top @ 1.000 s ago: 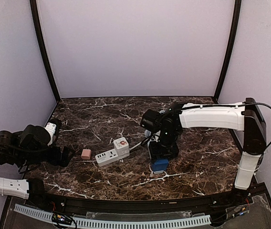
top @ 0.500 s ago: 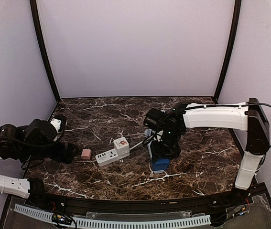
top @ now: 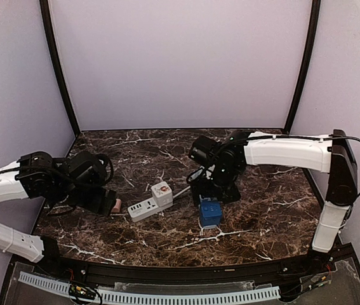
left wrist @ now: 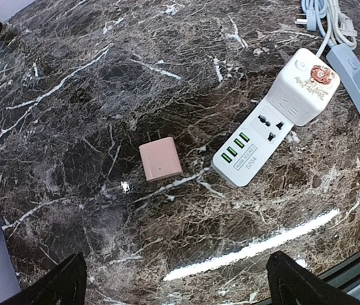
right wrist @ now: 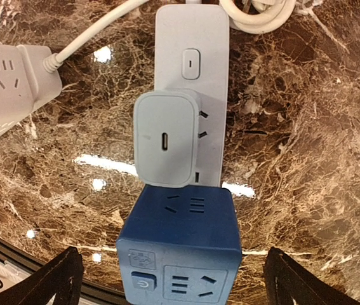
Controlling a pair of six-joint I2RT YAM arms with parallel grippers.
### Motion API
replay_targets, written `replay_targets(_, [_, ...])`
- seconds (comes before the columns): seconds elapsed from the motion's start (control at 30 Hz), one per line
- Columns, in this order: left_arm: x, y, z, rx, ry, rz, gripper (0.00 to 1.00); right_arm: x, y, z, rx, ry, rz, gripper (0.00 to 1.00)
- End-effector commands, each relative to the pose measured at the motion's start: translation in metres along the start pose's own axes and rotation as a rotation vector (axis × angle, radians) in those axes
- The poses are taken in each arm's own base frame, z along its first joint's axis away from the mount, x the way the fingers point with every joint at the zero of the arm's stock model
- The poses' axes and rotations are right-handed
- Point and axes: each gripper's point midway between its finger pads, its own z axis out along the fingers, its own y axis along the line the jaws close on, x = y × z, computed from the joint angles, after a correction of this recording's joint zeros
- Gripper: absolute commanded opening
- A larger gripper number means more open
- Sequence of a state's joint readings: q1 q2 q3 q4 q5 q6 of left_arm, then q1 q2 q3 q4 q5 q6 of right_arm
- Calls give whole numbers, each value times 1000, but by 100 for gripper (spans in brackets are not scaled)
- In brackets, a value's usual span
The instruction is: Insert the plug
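Since a second ago, my left arm has swung in from the tabletop's [top: 262, 216] left edge, and my left end effector [left wrist: 180, 283] now hangs over the pink plug [left wrist: 160, 159], released and spread wide with nothing in it. My right arm has drawn back a little, so the blue cube [right wrist: 180, 248] under it shows more fully.

As I judge it, the task is partly done: my right end effector has just let go of the blue cube. The pink plug lies loose on the tabletop, near the white power strip [left wrist: 275, 111] but not touching it, and it has not yet been picked up. Grasping, turning, aligning and pressing it home are all left, if that strip is the target.

No bin or tray is in sight; only sockets hold anything. The white strip's visible outlets look empty. Under my right end effector [right wrist: 176, 273], likewise released and empty, a pale strip [right wrist: 191, 38] already carries a seated charger [right wrist: 166, 138]. Whether the blue cube is plugged into that strip I cannot tell.
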State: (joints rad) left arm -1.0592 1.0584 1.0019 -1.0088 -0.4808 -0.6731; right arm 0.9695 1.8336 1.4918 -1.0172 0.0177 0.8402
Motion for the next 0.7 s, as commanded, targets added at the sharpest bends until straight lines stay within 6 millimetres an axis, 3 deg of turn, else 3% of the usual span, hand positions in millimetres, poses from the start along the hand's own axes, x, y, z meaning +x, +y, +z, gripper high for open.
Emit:
replay_targets(0.0, [6,9,1,-11,70,-11,99,-13,9,-22,-36,-64,19,99])
replay_targets(0.27, [20,25,37,-13,290,-100,100,-23,9,-58,-36,-135,34,99])
replay_targets(0.4, [28,28,59,-18,440,-130,90,-20,2,-69,-44,-157,41,99])
replay_targets(0.53, [22,29,79,4,521,-153,81,-16,3,-79,-78,-159,39,99])
replay_targets(0.67, [9,24,101,31,564,-148,81,-14,2,-91,-96,-177,35,99])
